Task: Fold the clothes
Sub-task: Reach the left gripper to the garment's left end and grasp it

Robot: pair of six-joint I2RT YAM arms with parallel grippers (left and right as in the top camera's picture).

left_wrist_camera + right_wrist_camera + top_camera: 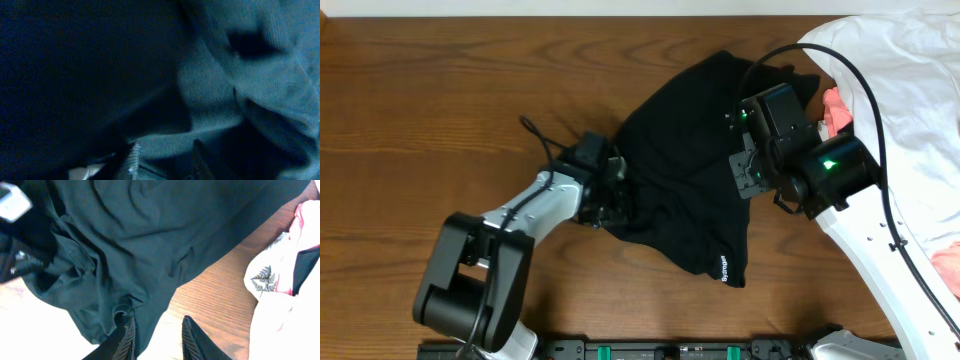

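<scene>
The clothes are one black garment spread as a rumpled sheet mid-table, with a tiny white logo near the front hem. My left gripper is at the garment's left edge. In the left wrist view dark fabric fills the frame, and the left gripper has its fingers apart with a fold lying between them. My right gripper hovers over the garment's right side. The right wrist view shows the right gripper open: black cloth drapes by one finger, with bright table in the gap.
A large white garment lies heaped at the back right, with a coral-pink piece beside my right arm. The right wrist view shows a leaf-print white cloth and the pink fabric. Bare wooden table stretches to the left.
</scene>
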